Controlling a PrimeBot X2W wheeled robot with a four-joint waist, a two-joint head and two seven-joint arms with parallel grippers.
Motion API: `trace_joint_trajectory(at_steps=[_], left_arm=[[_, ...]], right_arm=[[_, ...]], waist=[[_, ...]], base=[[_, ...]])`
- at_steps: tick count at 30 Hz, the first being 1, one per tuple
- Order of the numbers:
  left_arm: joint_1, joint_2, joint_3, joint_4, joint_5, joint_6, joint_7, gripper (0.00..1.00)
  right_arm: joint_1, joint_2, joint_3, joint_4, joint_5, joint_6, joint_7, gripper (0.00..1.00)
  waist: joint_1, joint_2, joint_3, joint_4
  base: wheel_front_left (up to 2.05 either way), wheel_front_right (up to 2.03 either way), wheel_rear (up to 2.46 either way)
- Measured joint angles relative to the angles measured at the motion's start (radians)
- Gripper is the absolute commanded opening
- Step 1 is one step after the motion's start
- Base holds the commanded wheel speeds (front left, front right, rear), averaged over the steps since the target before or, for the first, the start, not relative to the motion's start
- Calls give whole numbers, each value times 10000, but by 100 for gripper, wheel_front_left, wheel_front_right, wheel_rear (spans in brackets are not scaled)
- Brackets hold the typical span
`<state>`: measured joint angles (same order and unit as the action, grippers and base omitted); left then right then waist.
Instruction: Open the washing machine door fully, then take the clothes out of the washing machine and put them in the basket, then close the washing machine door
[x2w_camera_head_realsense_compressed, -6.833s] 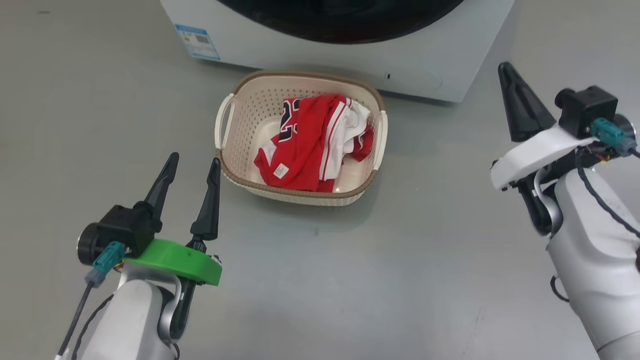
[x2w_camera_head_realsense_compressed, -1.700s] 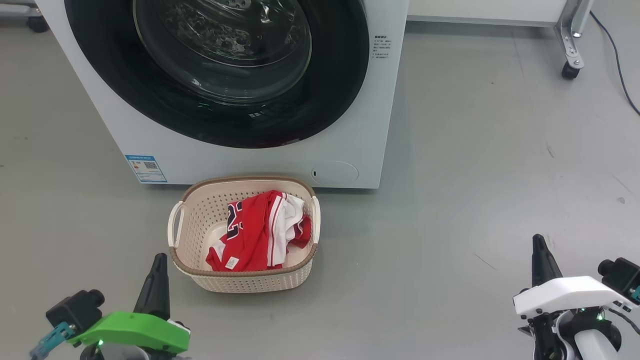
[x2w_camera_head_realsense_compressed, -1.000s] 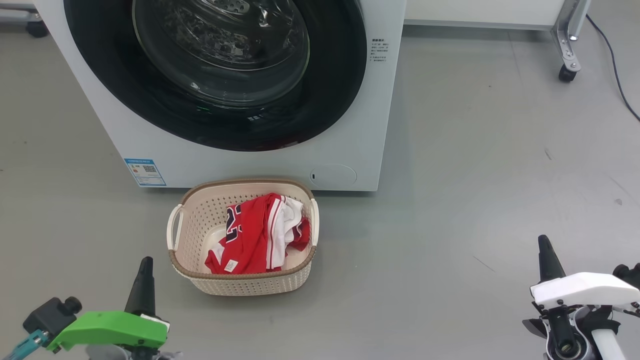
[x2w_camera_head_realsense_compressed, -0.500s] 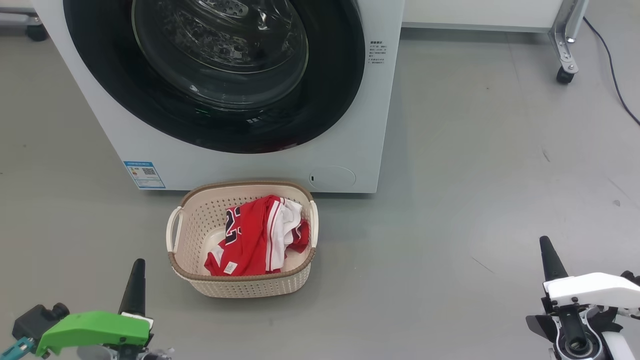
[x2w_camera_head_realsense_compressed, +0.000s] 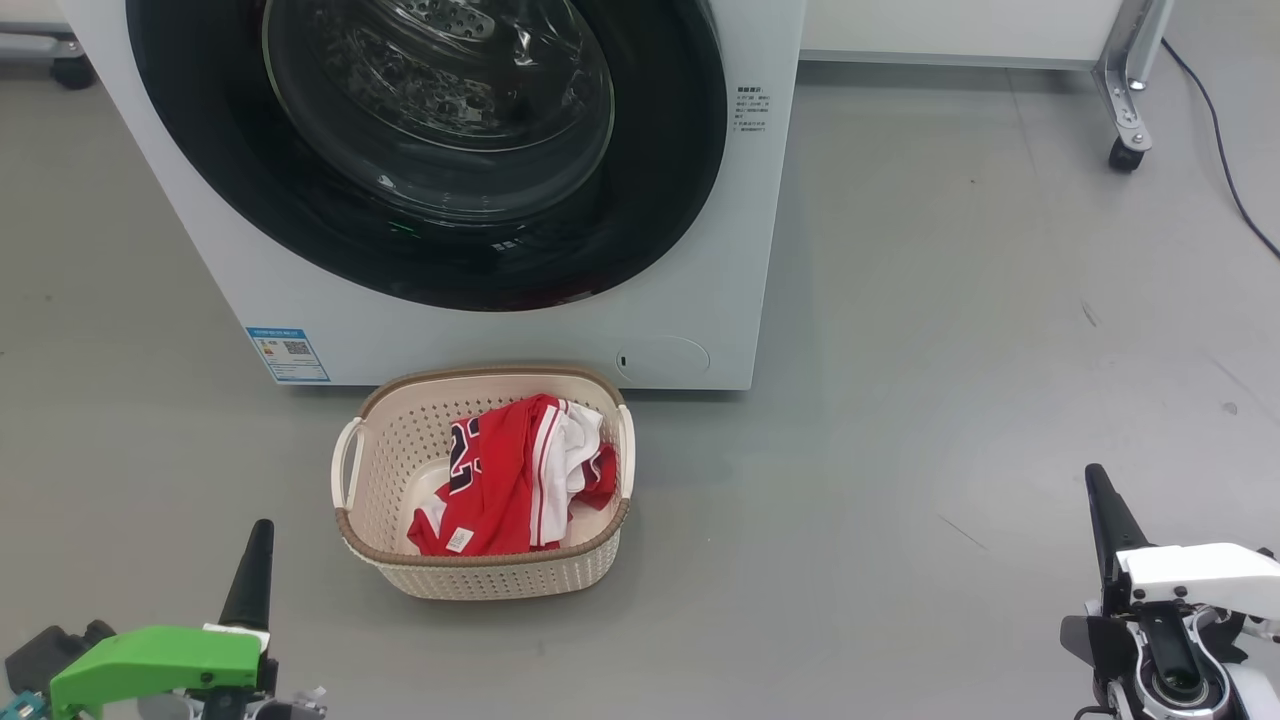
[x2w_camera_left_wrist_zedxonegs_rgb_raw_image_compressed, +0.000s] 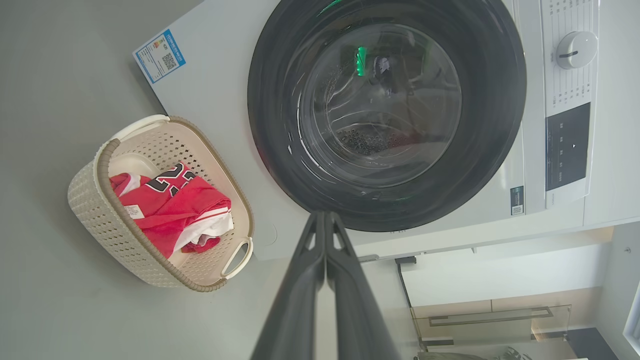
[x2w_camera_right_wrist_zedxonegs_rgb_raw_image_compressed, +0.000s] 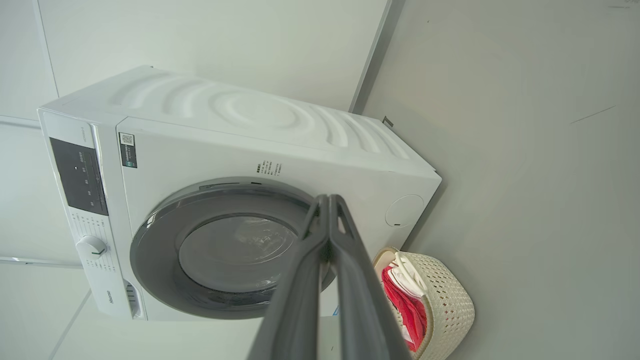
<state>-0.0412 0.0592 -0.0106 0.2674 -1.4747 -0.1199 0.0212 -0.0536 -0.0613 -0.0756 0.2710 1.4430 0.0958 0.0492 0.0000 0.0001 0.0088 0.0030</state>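
Blue QR-code sticker (x2w_camera_head_realsense_compressed: 287, 354) on washing machine (x2w_camera_head_realsense_compressed: 745, 250); left pincer (x2w_camera_left_wrist_zedxonegs_rgb_raw_image_compressed: 325, 215), right pincer (x2w_camera_right_wrist_zedxonegs_rgb_raw_image_compressed: 328, 198) each pressed together.

Head view: washing machine door (x2w_camera_head_realsense_compressed: 680, 200) is cut off by the top edge, well ahead of left gripper (x2w_camera_head_realsense_compressed: 260, 530). Blue sticker (x2w_camera_head_realsense_compressed: 287, 354) print too small to read. Right wrist view: right gripper (x2w_camera_right_wrist_zedxonegs_rgb_raw_image_compressed: 328, 198) fingers hide the basket (x2w_camera_right_wrist_zedxonegs_rgb_raw_image_compressed: 450, 305) side nearest them, plus part of the clothes (x2w_camera_right_wrist_zedxonegs_rgb_raw_image_compressed: 400, 297).

Bright, even, diffuse light is spread over every view. Soft, faint shadows are cast on the floor (x2w_camera_head_realsense_compressed: 900, 400) beside the basket (x2w_camera_head_realsense_compressed: 480, 578) and the washing machine (x2w_camera_head_realsense_compressed: 700, 250). Pale streaks and a green glint are reflected in the washing machine door (x2w_camera_left_wrist_zedxonegs_rgb_raw_image_compressed: 385, 105). Straight lines are bowed towards the wrist views' edges.
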Motion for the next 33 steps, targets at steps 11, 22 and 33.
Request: trace_joint_trajectory(at_steps=[11,22,33], left_arm=[[-20,31,240,42,-1302,0,320,0],[-109,58,353,65,-1753,0,407,0],[-112,58,360,92,-1753,-2,408,0]], right_arm=[[-15,125,-368,46,1243,174,399,0],[-51,163,-483,58,1659,259,512,0],[-53,165,-487,58,1659,259,512,0]], waist=[[0,0,-49,-25],[0,0,-62,-32],[0,0,-62,-31]], base=[[0,0,0],[0,0,0],[0,0,0]])
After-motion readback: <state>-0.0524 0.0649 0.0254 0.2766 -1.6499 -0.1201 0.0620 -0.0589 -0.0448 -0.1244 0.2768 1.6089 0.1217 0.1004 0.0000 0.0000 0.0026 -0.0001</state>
